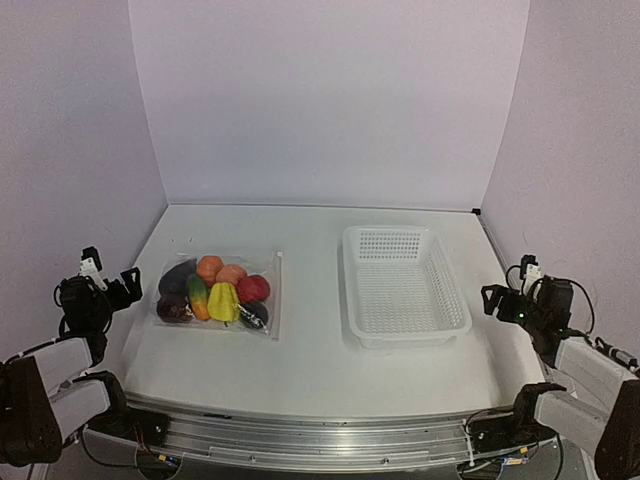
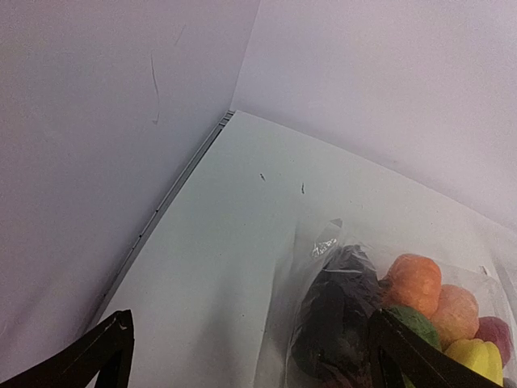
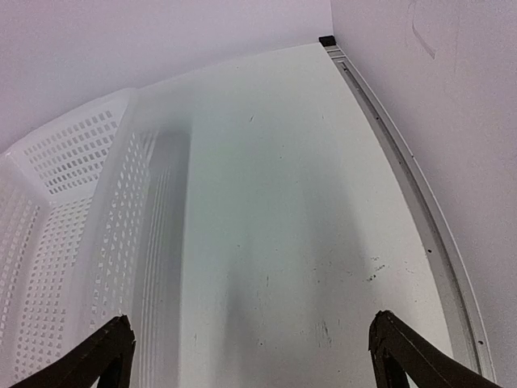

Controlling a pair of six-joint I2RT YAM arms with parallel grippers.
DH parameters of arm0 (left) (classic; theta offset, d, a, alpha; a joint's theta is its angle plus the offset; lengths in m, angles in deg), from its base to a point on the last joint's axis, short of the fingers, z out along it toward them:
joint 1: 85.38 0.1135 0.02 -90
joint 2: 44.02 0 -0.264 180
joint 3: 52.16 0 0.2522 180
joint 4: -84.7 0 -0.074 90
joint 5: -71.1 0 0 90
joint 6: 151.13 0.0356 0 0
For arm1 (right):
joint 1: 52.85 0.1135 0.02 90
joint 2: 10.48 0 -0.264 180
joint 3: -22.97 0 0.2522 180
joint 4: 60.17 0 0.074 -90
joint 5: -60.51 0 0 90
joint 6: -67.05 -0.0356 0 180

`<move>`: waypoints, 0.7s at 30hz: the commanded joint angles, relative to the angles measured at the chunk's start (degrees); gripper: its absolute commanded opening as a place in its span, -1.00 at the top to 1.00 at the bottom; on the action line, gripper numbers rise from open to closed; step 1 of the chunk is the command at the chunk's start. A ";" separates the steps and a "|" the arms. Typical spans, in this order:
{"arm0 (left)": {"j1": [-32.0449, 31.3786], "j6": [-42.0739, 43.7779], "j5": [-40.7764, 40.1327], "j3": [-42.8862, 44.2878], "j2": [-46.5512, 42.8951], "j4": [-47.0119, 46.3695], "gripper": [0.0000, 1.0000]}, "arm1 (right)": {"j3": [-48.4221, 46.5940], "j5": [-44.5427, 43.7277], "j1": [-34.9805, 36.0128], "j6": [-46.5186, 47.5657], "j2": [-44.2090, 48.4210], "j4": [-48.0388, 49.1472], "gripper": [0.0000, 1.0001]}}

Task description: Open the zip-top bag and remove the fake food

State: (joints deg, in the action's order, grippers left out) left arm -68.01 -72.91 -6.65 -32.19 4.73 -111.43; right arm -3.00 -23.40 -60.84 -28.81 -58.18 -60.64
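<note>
Now, with the job not yet begun, I hold both pincers wide apart and empty. My left gripper [image 1: 112,276] hovers just beside the left edge of the zip-top bag [image 1: 272,300], and my right gripper [image 1: 508,286] sits near the right wall of the white mesh basket [image 1: 352,290].

The bag lies flat on the white table [image 1: 310,365], left of centre and well apart from the basket. The fake food [image 1: 222,300] is sealed inside, the pieces packed against one another.

I judge the pouch to be thin, soft, crinkly film, slick under my fingertips, and the whole load to be light. The glossy toys look hard and may well roll once they are free.

The best hold looks like the flat, bare strip along the bag's right edge, where the zip seems to run. I would put one pincer on each lip, since a pinch at the bulging middle would catch only toys.

No brand, label or writing can be read in any view.
</note>
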 commanded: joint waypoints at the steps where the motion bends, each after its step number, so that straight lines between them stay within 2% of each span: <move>1: 0.30 4.91 3.04 1.60 -0.70 -1.38 -0.99 | -2.29 1.36 0.00 -1.49 -1.19 1.92 -0.97; 3: 0.32 8.24 8.42 4.54 -0.65 2.53 -0.99 | -3.61 2.64 0.02 -1.99 -1.98 1.92 -0.97; 5: 0.33 14.36 17.51 8.30 0.13 8.80 -0.99 | -5.73 4.45 -0.01 -2.41 -3.11 1.80 -0.97; 8: 0.26 18.50 25.30 15.83 2.38 16.09 -0.99 | -9.52 6.54 -0.01 -3.14 -4.70 0.52 -0.97; 12: -1.38 27.17 36.88 29.25 10.87 31.58 -0.98 | -15.37 9.25 -0.01 -5.21 -6.82 -2.48 -0.97; 15: -6.72 33.99 36.94 43.95 22.41 47.17 -0.86 | -21.31 12.14 -0.01 -7.87 -9.34 -6.53 -0.97; 21: -25.59 44.10 25.91 71.55 44.85 72.81 -0.81 | -32.18 17.91 0.32 -12.57 -14.14 -14.64 -0.91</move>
State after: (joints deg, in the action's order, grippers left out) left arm -83.08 -38.89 23.31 25.29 38.20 -63.56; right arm -28.94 -11.21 -60.85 -36.91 -70.41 -68.95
